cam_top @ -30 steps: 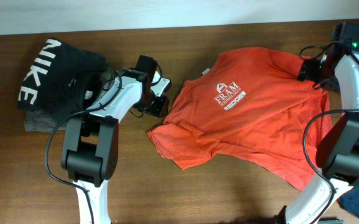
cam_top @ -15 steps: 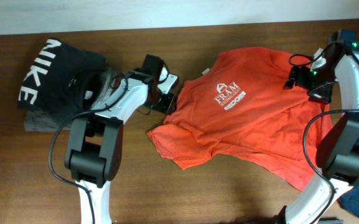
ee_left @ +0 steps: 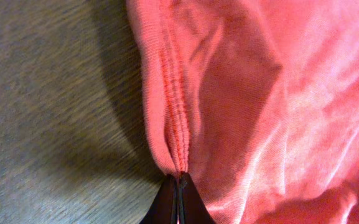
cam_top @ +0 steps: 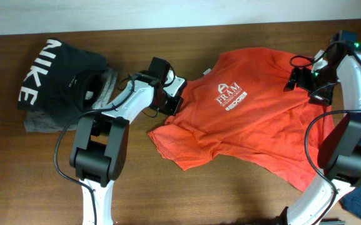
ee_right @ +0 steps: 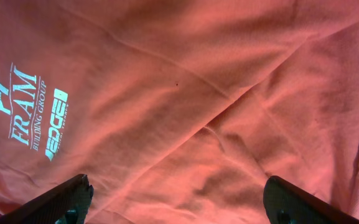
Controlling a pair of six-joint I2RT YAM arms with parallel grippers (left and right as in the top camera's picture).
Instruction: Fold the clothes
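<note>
The red-orange T-shirt (cam_top: pixel 249 119) lies on the right half of the wooden table (cam_top: pixel 230 200), chest side up and with many wrinkles. Its white logo (cam_top: pixel 230 97) sits a little tilted.

My left gripper (cam_top: pixel 172 101) is at the left edge of the shirt, at the shoulder. In my left wrist view the two fingertips are pressed together with no gap. The stitched seam at the shoulder runs straight down into them, so I have this seam pinched. The cloth beside the seam stands up in a fold, and bare table shows to the left of it.

My right gripper (cam_top: pixel 300 80) is over the upper right part of the shirt. It is spread wide: in my right wrist view its fingers (ee_right: pixel 67 200) show only in the two lower corners, far from each other, and between them is only orange cloth. It holds nothing. I cannot tell if the tips touch the cloth.

On the left of the table, well apart from the shirt, a black garment (cam_top: pixel 55 78) with white NIKE letters lies on top of a grey garment (cam_top: pixel 42 122).
</note>
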